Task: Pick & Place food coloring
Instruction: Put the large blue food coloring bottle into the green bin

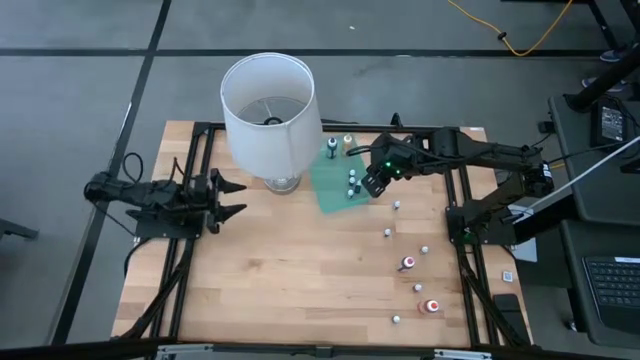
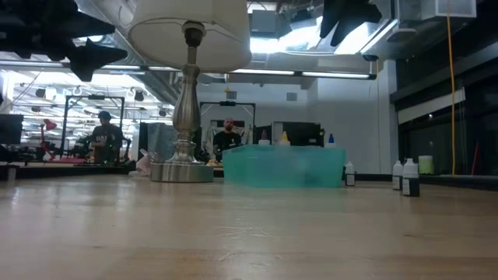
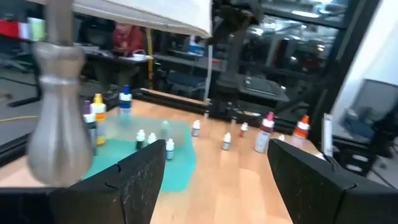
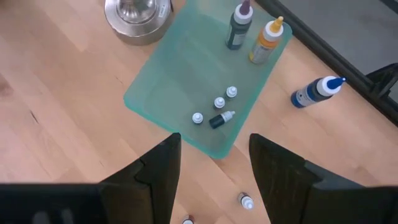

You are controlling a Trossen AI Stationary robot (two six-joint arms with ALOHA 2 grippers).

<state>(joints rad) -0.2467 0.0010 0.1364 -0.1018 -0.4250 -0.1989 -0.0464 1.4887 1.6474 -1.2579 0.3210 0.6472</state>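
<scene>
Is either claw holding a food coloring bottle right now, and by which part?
Nothing is held. The right claw hangs open above the green tray; the left claw waits open beside the lamp.

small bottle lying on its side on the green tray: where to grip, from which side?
Probably from straight above, across its dark body. The tipped bottle lies flat on the tray, with three upright bottles close beside it, so keep the fingers off those. The right gripper hovers open nearby.

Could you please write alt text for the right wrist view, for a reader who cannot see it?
Seen from above past the open right gripper, a translucent green tray on a wooden table holds four tiny white-capped food coloring bottles, one lying on its side, plus two taller bottles. A blue bottle stands beside the tray, and a lamp base stands at its far corner.
</scene>
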